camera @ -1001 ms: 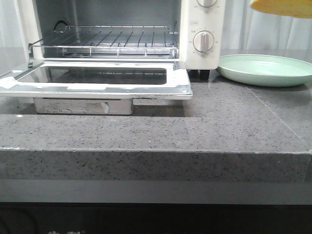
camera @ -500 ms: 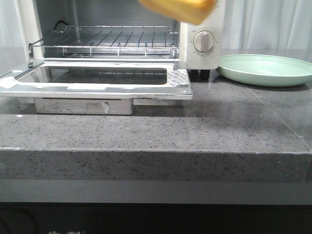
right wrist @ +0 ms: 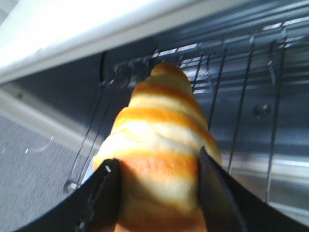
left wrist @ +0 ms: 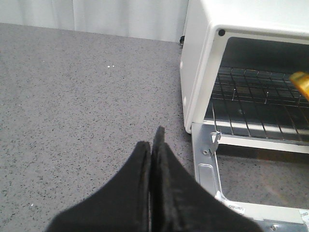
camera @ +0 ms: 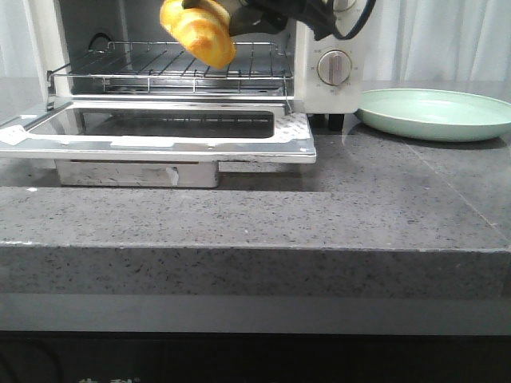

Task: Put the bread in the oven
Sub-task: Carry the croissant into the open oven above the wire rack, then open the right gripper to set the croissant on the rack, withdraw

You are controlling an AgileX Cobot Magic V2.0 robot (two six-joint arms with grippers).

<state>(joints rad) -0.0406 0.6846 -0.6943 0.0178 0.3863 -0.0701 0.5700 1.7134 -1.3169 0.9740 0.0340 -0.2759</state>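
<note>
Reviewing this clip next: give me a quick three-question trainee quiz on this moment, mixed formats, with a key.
1. True or false: the bread already rests on the wire rack.
2. Which gripper holds the bread? A) the left gripper B) the right gripper C) neither
3. Fill in: the oven door is ____.

Key
1. False: the bread hangs above the rack at the oven's mouth, clamped between the fingers.
2. B: the right wrist view shows both fingers pressed on the bread's sides; the left gripper is shut and holds nothing, over the countertop.
3. Open, folded down flat. The green plate beside the oven is bare.
</note>
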